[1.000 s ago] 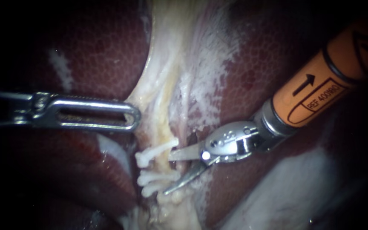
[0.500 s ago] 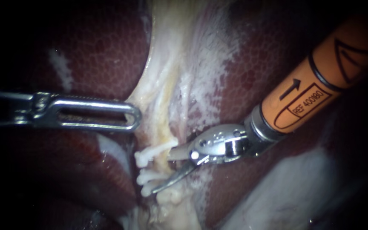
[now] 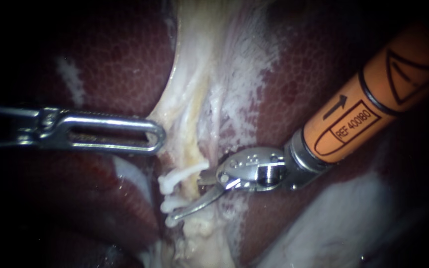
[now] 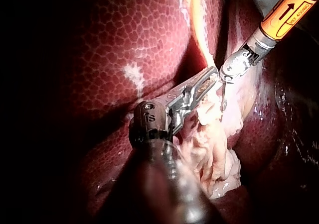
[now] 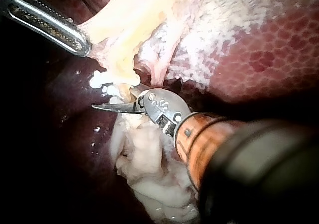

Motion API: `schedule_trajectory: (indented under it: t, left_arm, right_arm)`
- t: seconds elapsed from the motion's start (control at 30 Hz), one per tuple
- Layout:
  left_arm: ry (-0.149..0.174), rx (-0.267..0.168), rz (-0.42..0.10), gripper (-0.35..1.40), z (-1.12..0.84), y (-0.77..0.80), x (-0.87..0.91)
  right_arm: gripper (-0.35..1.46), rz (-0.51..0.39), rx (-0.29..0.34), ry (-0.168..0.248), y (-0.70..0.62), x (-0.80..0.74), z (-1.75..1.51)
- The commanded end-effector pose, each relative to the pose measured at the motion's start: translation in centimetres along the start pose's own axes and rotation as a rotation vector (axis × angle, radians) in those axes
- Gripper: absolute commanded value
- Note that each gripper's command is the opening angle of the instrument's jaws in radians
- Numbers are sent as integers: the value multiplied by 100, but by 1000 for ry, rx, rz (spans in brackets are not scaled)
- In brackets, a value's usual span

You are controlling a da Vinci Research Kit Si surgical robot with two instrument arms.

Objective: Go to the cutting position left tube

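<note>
The pale left tube (image 3: 190,166) runs down between dark red liver (image 3: 115,64) lobes, with white clips (image 3: 167,184) across it and more clips (image 3: 171,204) just below. My right instrument (image 3: 187,194), on an orange shaft, has open blades astride the tube between the clips. Its lower blade (image 3: 194,203) lies in front; the upper one is partly hidden behind the tube. In the right wrist view the blades (image 5: 112,106) sit just under the clips (image 5: 99,78). My left instrument (image 3: 152,136) is shut on the pale tissue edge beside the tube, as the left wrist view (image 4: 202,84) also shows.
Whitish fatty tissue (image 3: 234,84) spreads over the liver above the right instrument. Lumpy pale tissue (image 4: 214,154) hangs below the clips (image 5: 149,154). A pale patch (image 3: 338,223) lies under the orange shaft (image 3: 363,119).
My right instrument has slid leftward; its open blades now reach across the tube between the clips, the lower tip past them. The left instrument has not moved.
</note>
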Motion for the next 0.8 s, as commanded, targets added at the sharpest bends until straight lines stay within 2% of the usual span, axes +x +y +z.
schedule_trajectory:
  t: [0.03,0.8]
  left_arm:
    - [0,0,0,-35,0,0,0]
    - [0,0,0,-35,0,0,0]
  right_arm:
    - [87,5,-1,0,1,0,0]
    - [71,10,-1,1,3,0,0]
